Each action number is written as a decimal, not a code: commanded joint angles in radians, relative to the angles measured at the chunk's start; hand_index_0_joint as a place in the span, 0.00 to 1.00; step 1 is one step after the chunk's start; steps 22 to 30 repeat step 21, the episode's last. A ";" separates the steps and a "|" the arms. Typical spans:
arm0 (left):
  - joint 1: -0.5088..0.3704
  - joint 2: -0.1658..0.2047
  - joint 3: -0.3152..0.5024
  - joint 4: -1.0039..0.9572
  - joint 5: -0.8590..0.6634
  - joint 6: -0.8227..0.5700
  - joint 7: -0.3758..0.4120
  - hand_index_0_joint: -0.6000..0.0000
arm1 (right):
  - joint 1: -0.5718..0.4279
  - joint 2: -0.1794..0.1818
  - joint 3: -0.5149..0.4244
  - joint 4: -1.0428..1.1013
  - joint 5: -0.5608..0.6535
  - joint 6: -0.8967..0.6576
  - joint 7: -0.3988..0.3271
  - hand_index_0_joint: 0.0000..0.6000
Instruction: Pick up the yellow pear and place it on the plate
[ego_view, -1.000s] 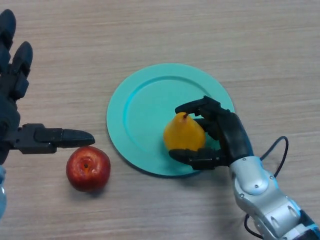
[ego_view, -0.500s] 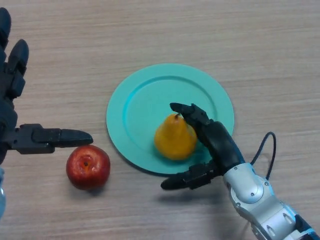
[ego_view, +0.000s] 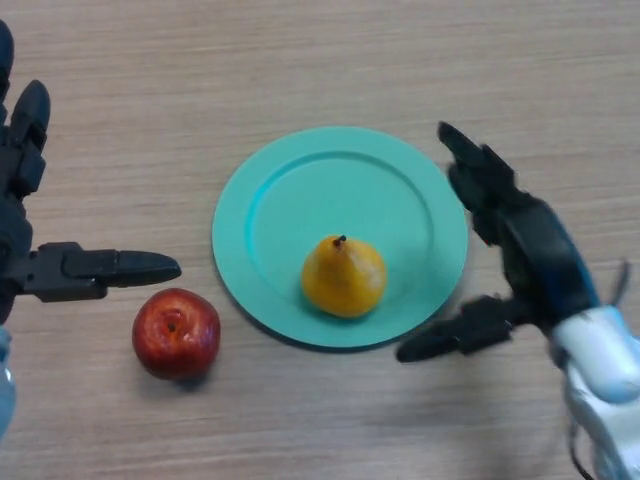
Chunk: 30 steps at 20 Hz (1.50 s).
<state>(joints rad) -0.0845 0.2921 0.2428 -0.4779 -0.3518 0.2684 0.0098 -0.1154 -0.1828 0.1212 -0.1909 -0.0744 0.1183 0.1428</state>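
Fingers (ego_view: 480, 175) of the right hand (ego_view: 530, 250) are spread wide, holding nothing; pear (ego_view: 343, 277) sits upright on the plate (ego_view: 300, 180), clear of them.

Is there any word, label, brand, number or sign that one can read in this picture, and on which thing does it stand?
None: no text can be read anywhere.
The yellow pear, the teal plate and the red apple bear no sticker or print.
The wooden table shows only grain.
The left hand and right hand, both black, show no marking.
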 joint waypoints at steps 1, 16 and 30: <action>-0.030 0.036 0.045 -0.042 -0.010 -0.154 0.001 1.00 | 0.052 -0.026 -0.079 -0.218 0.052 -0.035 0.057 0.00; -0.014 0.028 0.029 -0.057 -0.006 -0.065 -0.058 1.00 | 0.155 -0.054 -0.204 -0.349 0.067 -0.042 0.048 0.00; -0.007 0.027 0.028 -0.072 -0.014 -0.024 -0.084 1.00 | 0.152 -0.053 -0.189 -0.395 0.066 0.013 0.045 0.00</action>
